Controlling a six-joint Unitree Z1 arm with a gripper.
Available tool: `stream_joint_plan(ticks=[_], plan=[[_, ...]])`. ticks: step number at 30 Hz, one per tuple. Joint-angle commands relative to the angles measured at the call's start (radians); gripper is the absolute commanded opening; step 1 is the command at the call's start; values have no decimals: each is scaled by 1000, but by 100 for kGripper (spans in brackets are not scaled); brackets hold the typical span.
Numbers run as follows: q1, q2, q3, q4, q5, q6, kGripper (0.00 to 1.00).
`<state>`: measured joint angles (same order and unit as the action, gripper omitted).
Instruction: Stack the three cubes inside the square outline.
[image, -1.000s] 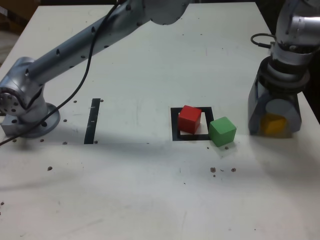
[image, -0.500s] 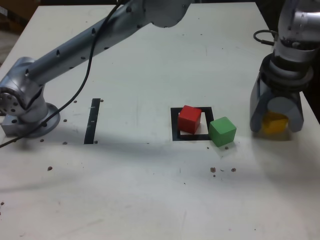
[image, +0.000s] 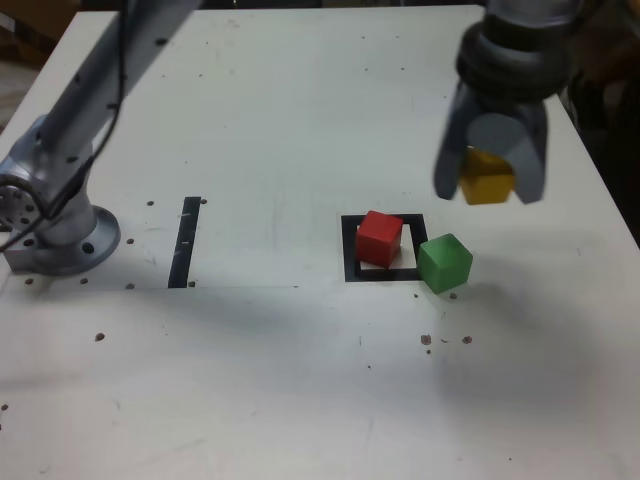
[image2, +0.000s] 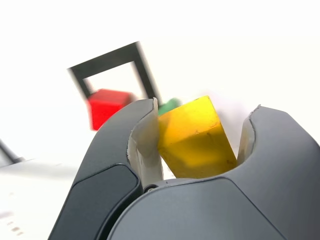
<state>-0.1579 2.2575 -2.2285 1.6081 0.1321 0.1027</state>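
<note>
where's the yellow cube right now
The small matte yellow cube is held between the jaws of the grey gripper, lifted off the white table. In the exterior view it hangs up and right of the green cube and the black square outline.

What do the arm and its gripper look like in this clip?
The arm is silver-grey metal, a tubular link dotted with small dark holes, rising from a round grey base, with a black cable running along it. The gripper has two broad, rounded dark-grey fingers with pale inner pads.
</note>
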Motion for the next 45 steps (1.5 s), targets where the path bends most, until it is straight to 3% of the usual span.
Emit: stream_joint_plan(ticks=[1,7,17,27,45], plan=[[-3,-120,97,-5,-2,-2,3],[-10,-221,306,-80,2,4,3],[16,-298,510,-208,-6,89,3],[9,-333,586,-241,-30,175,3],[-28,-317,698,-364,0,163,3]])
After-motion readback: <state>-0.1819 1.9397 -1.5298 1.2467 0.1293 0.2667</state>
